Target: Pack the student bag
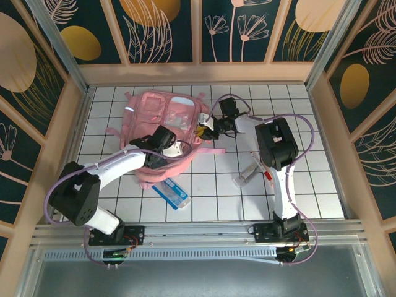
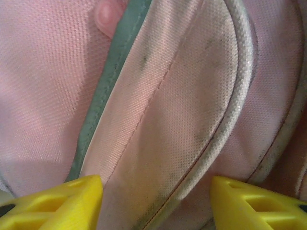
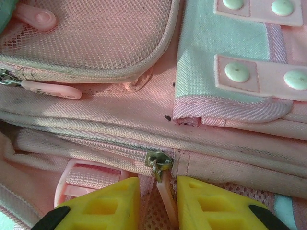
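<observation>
The student bag (image 1: 162, 117), a soft pink backpack, lies flat on the white gridded table. My left gripper (image 1: 166, 141) rests on its near half. In the left wrist view its yellow fingers (image 2: 72, 203) stand well apart, open, with a fold of pink fabric and grey piping (image 2: 216, 139) lying between them. My right gripper (image 1: 207, 129) is at the bag's right edge. There its jaws (image 3: 159, 184) have closed in on the pink zipper pull (image 3: 166, 196), which hangs from a brass slider (image 3: 158, 160) and lies against the right finger.
A blue and white flat pack (image 1: 171, 193) lies on the table just in front of the bag. A small white and grey object (image 1: 247, 173) sits beside the right arm. Wooden walls close in the table on three sides.
</observation>
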